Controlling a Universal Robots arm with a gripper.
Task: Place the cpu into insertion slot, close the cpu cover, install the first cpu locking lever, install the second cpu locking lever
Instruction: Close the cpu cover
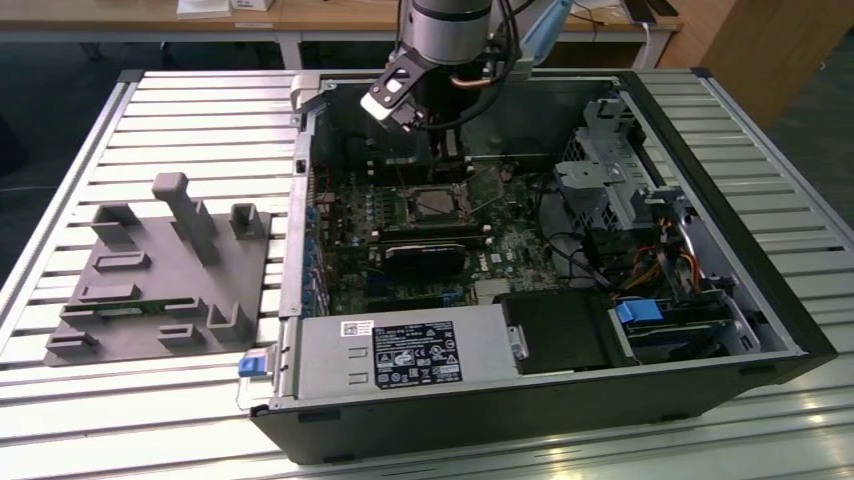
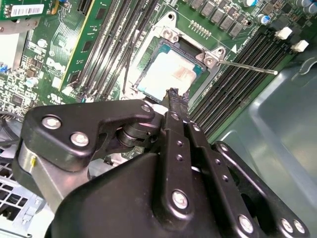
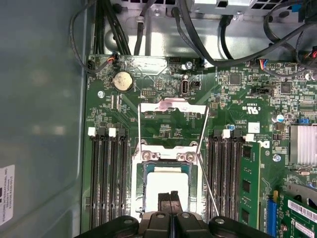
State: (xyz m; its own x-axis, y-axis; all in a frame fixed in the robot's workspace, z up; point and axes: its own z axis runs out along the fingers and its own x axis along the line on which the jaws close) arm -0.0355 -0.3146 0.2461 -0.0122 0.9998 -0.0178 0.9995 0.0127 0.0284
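Observation:
The cpu (image 2: 166, 74) lies flat in the insertion slot (image 3: 140, 198) on the green board, its silvery top bright in both wrist views (image 3: 166, 181). My gripper (image 2: 173, 95) is shut with nothing between its fingers, and its tips (image 3: 171, 198) sit just over the chip's near edge. Whether they touch it I cannot tell. The cpu cover (image 3: 172, 105) is flipped open behind the slot, a thin metal frame with the board showing through its centre. One thin locking lever (image 2: 247, 66) sticks out free beside the slot (image 3: 208, 186). In the exterior view my gripper (image 1: 447, 160) reaches down into the case above the slot (image 1: 434, 203).
Black memory slots (image 3: 106, 178) flank the socket on both sides. A black block (image 1: 427, 250) lies just in front of the socket. The grey power box (image 1: 400, 355) fills the case's front corner and cables (image 1: 587, 250) hang at the exterior view's right. A grey fixture (image 1: 160, 270) stands outside the case.

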